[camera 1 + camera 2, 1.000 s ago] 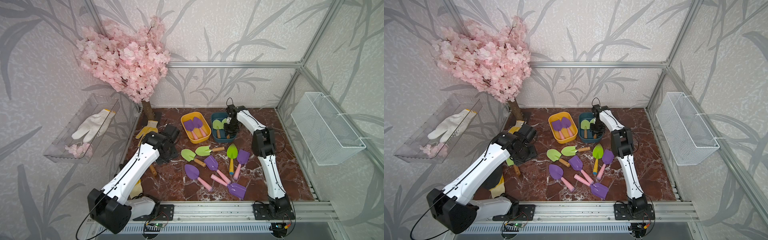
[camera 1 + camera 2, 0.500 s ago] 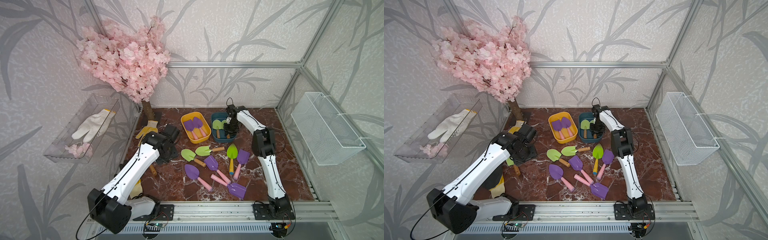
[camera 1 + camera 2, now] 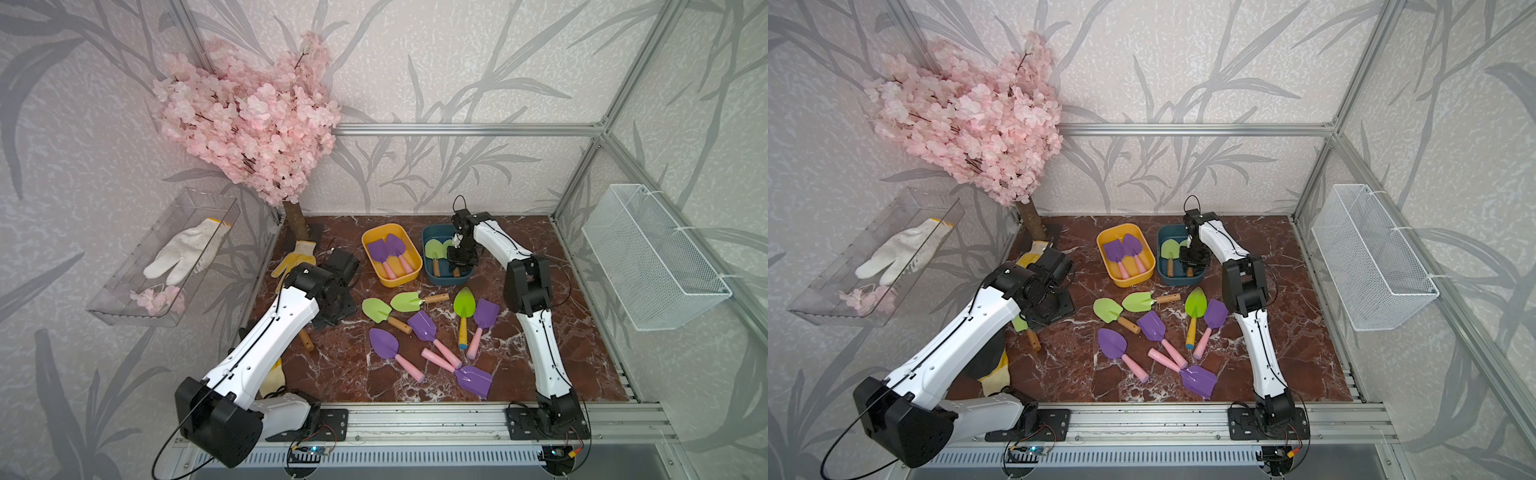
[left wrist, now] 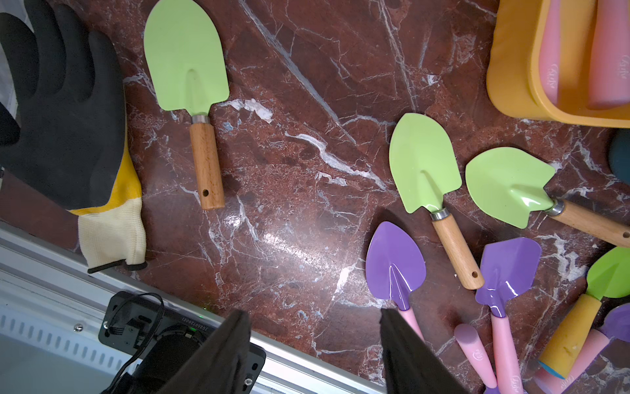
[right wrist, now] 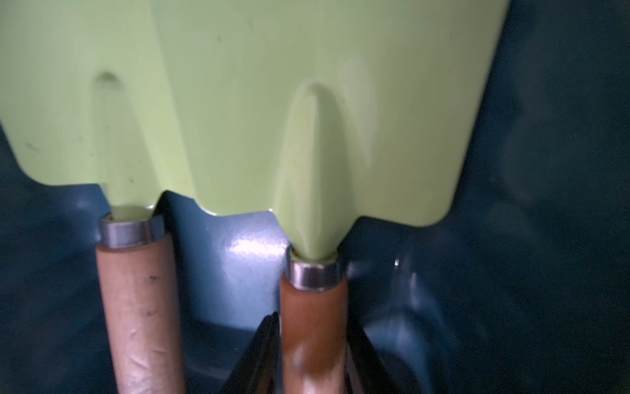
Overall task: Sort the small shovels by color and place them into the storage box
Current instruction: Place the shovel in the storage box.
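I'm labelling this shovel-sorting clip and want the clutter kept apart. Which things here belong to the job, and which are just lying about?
Job: purple shovels, light green shovels, pointed green shovel with yellow handle, yellow tub, teal tub.

Lying about: white glove, clear tray, yellow glove, black glove, blossom tree, wire basket.

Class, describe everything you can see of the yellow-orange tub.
The yellow-orange tub is a rounded-rectangular, smooth, plastic-looking box, open-topped, standing upright on the marble tabletop near the back, beside the dark teal tub. Two purple shovels with pink handles lie inside, blades toward the back wall.
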{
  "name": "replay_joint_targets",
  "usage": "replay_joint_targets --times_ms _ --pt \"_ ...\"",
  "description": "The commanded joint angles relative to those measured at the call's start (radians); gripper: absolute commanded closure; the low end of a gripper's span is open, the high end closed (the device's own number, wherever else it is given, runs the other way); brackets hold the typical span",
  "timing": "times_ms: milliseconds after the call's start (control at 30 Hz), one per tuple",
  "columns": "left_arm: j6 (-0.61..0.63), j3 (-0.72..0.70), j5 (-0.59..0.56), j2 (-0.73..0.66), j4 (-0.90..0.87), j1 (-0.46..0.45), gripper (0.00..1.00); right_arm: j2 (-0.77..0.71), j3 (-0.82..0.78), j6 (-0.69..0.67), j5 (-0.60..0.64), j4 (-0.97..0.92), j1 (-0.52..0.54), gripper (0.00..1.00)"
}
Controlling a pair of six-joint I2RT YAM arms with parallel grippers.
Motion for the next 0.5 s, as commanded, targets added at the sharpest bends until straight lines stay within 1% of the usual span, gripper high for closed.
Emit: replay_joint_targets --times_ms 0,200,467 --pt "-0.003 0.002 -0.012 -0.001 -0.023 0.005 0.36 0.0 -0.011 -0.004 0.015 -0.006 -0.011 0.66" --pt "-0.004 0.01 -0.014 0.004 -0.024 0.004 0.35 -0.028 0.009 -0.01 0.035 -0.024 -0.01 0.62" --pt "-0.002 0.029 -0.017 0.009 -0.031 0.004 0.34 -0.05 0.114 -0.018 0.059 -0.083 -0.011 0.62"
